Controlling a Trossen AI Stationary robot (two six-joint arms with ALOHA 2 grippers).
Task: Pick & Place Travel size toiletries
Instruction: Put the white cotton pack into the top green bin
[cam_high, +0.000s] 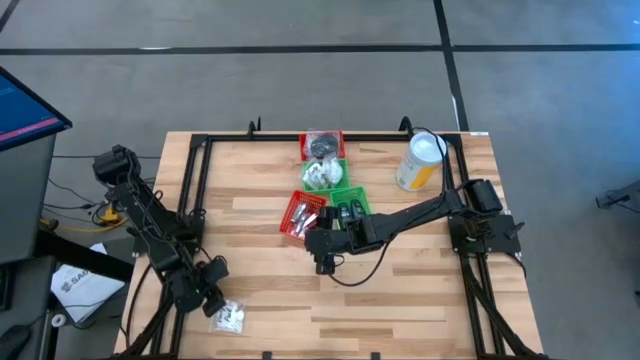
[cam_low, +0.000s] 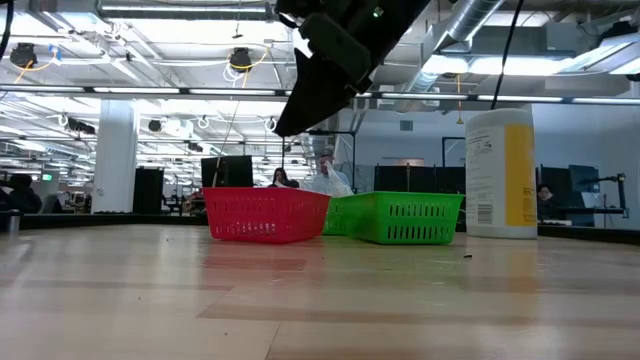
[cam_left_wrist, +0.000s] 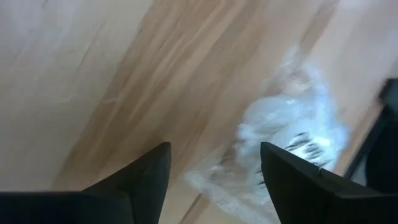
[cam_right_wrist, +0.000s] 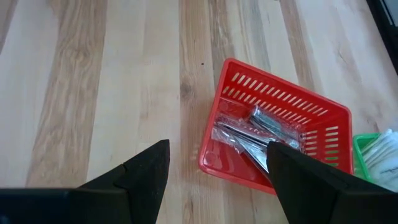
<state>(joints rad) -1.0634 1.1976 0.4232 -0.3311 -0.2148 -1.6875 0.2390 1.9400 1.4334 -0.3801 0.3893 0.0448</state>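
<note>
A clear packet of white toiletries (cam_high: 228, 317) lies on the counter's (cam_high: 420, 290) near-left corner, just beside the spread, empty left pincer (cam_high: 208, 297); the right pincer (cam_high: 324, 262), fingers apart, hangs beside the red basket (cam_right_wrist: 323, 118) of silvery sachets (cam_right_wrist: 252, 134)

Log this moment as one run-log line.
left gripper: open, over clear packet at table's near-left | right gripper: open, empty, beside red basket holding silvery sachets
</note>
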